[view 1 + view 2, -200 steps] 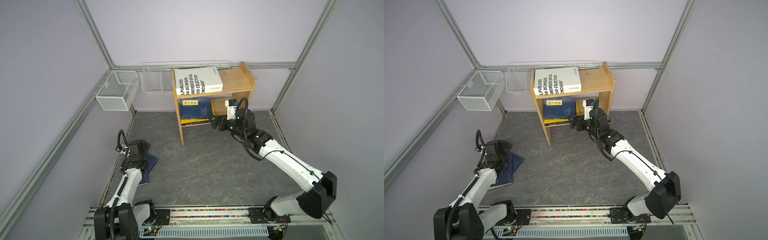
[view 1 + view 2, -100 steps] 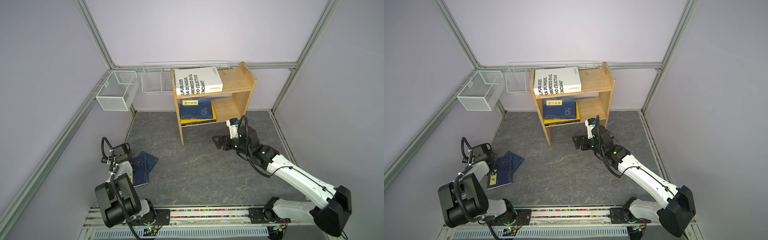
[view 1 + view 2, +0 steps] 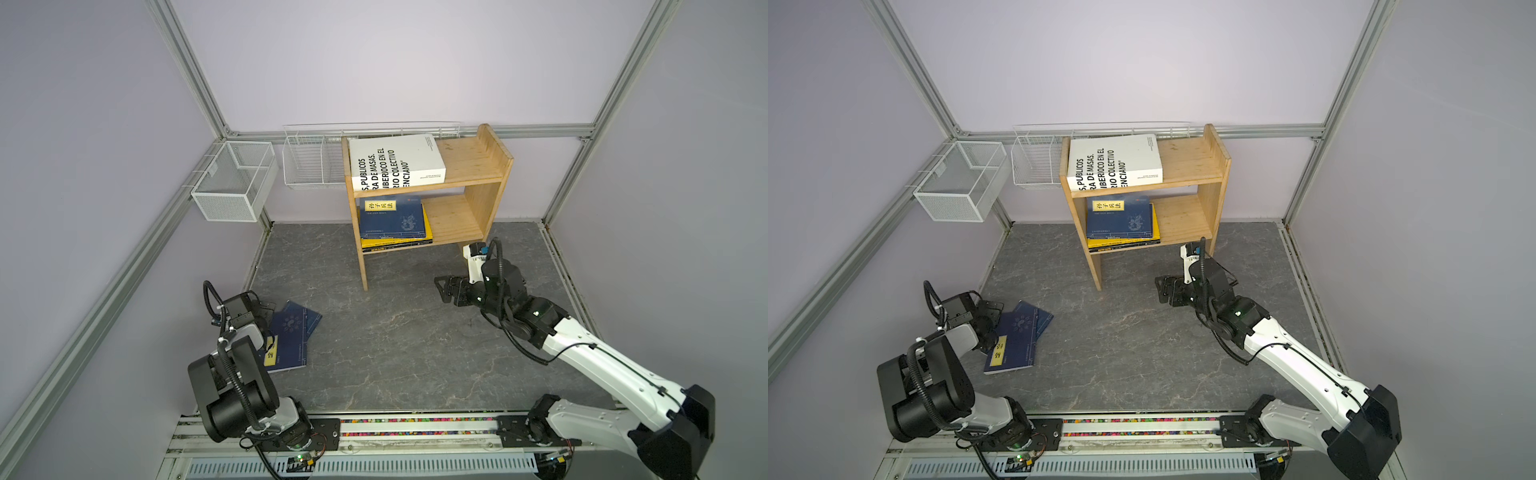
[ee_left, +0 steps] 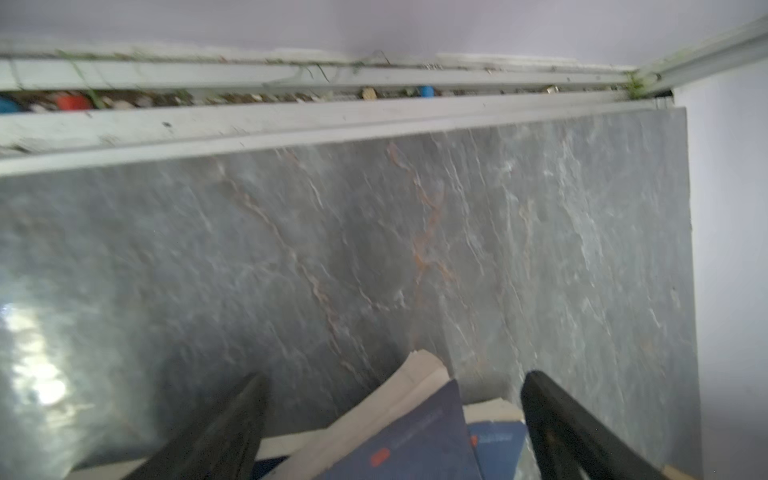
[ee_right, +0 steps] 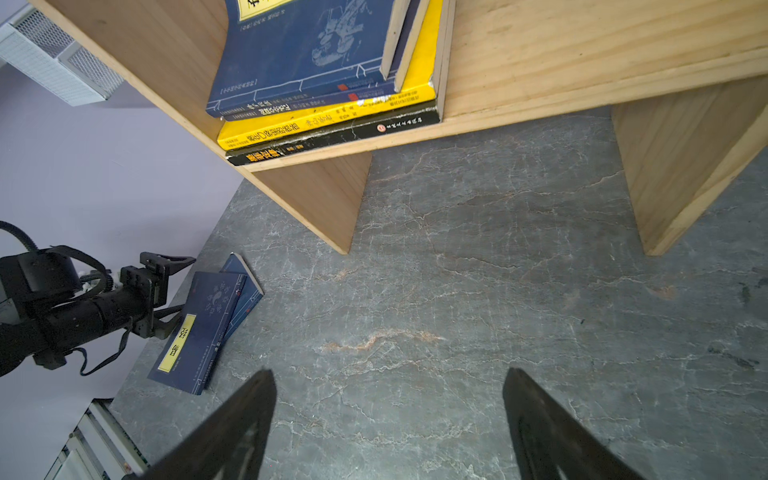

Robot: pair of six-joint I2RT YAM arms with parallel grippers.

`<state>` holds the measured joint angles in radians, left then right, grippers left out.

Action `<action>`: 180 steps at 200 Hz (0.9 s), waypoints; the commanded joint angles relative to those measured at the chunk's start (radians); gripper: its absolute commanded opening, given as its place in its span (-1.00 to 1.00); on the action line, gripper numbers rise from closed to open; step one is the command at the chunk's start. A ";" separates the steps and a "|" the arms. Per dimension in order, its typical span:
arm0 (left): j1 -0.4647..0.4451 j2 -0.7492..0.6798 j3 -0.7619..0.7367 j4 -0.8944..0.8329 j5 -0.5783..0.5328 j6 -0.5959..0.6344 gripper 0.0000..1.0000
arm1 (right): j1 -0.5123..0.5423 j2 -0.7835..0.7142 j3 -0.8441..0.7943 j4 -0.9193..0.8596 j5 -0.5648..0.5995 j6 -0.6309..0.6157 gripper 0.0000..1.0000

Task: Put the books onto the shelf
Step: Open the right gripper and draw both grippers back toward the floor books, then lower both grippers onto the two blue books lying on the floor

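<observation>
- Grey floor (image 3: 415, 332) holds two navy books (image 3: 293, 336) beside my left gripper (image 4: 395, 378), jaws wide, gripping nothing.
- My right gripper (image 5: 388, 374) hangs open, empty, before the shelf (image 3: 478, 166).
- On it: a white book (image 3: 395, 162) above, a stack (image 3: 392, 222) below.

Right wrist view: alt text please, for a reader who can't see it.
The open right hand hovers over the grey floor facing the shelf, whose lower tier holds a flat stack of navy, yellow and black books. Farther off, the left hand sits at two navy books lying on the floor.
</observation>
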<state>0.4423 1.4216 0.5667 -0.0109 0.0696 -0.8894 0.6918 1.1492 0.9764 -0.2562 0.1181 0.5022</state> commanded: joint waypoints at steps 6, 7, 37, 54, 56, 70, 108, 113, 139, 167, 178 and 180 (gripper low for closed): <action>-0.099 -0.021 -0.055 -0.063 0.115 -0.020 0.92 | 0.007 0.049 -0.051 0.063 -0.025 0.031 0.78; -0.102 -0.023 -0.055 -0.063 0.117 -0.020 0.92 | 0.007 0.050 -0.052 0.065 -0.025 0.032 0.78; -0.244 -0.006 -0.053 -0.039 0.158 -0.025 0.91 | 0.006 0.099 -0.091 0.125 -0.058 0.073 0.81; -0.340 0.006 -0.055 -0.018 0.157 -0.032 0.90 | 0.007 0.130 -0.128 0.151 -0.079 0.090 0.82; -0.355 0.006 -0.055 -0.014 0.156 -0.034 0.90 | 0.008 0.133 -0.129 0.153 -0.081 0.092 0.82; -0.458 0.018 -0.055 0.024 0.151 -0.037 0.90 | 0.006 0.167 -0.136 0.173 -0.109 0.098 0.84; -0.764 0.114 0.022 0.178 0.193 -0.068 0.88 | 0.008 0.282 -0.121 0.217 -0.206 0.098 0.93; -0.796 0.126 0.036 0.196 0.194 -0.076 0.87 | 0.009 0.294 -0.122 0.221 -0.217 0.098 0.94; -0.855 0.116 0.051 0.278 0.167 -0.101 0.84 | 0.011 0.331 -0.124 0.225 -0.222 0.094 0.95; -0.847 -0.035 0.031 0.237 0.100 -0.015 0.88 | 0.010 0.366 -0.123 0.212 -0.228 0.072 0.97; -0.848 -0.120 0.035 0.152 0.048 0.022 0.90 | 0.012 0.387 -0.115 0.213 -0.244 0.056 0.99; -0.848 -0.137 0.037 0.139 0.038 0.028 0.90 | 0.012 0.392 -0.114 0.213 -0.247 0.052 1.00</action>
<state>-0.4114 1.4384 0.5980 0.2058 0.2092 -0.9314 0.6968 1.5002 0.8543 -0.0605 -0.0906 0.5877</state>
